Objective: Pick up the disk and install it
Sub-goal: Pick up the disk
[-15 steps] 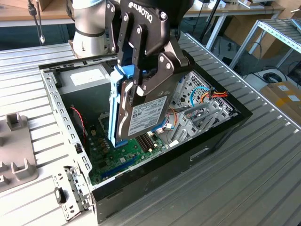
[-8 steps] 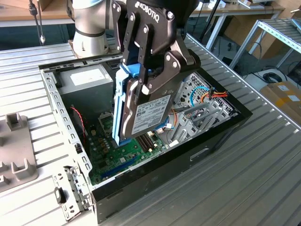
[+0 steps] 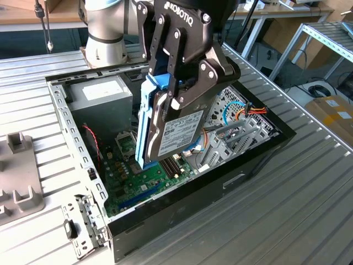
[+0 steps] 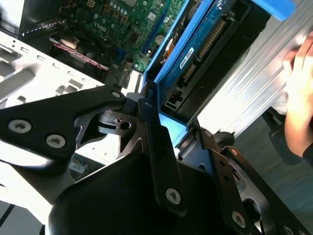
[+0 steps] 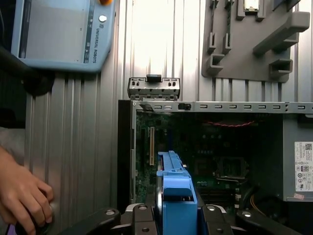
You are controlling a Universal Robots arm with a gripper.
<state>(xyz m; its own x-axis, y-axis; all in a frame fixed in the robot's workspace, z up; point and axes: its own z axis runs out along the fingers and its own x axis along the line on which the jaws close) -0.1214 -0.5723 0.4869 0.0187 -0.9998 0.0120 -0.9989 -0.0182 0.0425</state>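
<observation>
Disk: the dark grey metal hard drive with white label and light-blue plastic frame (image 3: 175, 132) hangs on edge, clamped in the black pincer (image 3: 185, 91).
Progress: pickup done, we judge; the disk is above the open black metal computer case (image 3: 248, 165), not yet seated.
Beneath pincer: green circuit board (image 3: 138, 176).
Beside pincer: silver metal cage (image 3: 234, 138) and orange and blue cables (image 3: 251, 112), crowding the way.
Well apart: a person's hand (image 5: 22, 196).
</observation>
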